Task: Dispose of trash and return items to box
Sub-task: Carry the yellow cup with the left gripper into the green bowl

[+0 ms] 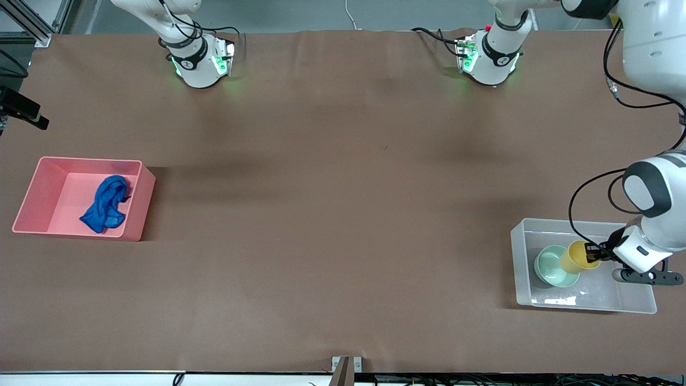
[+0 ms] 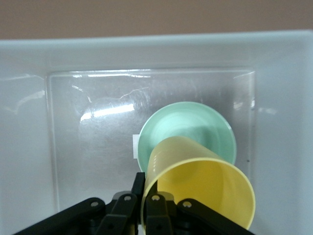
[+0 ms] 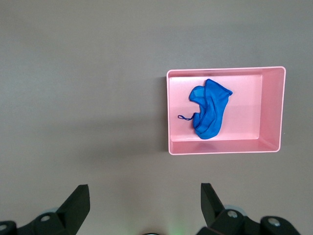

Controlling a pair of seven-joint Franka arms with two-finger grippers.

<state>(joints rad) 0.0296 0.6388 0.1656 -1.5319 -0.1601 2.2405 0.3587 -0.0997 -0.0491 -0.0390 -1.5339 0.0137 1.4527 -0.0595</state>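
Note:
My left gripper (image 1: pixel 595 252) is inside the clear plastic box (image 1: pixel 522 268) and is shut on the rim of the yellow cup (image 1: pixel 576 257), one finger inside it and one outside. The cup is tilted, with its base over the mint-green bowl (image 1: pixel 552 266) on the box floor. The left wrist view shows the gripper (image 2: pixel 145 188), cup (image 2: pixel 205 186), bowl (image 2: pixel 186 122) and box wall (image 2: pixel 29 122). The blue fabric trash (image 1: pixel 107 203) lies in the pink bin (image 1: pixel 32 198). My right gripper (image 3: pixel 142 188) is open and empty, high over the table, and waits.
The pink bin stands at the right arm's end of the table and also shows in the right wrist view (image 3: pixel 271 112) with the blue fabric (image 3: pixel 209 110) in it. A small white label (image 2: pixel 135 145) shows on the box floor beside the bowl.

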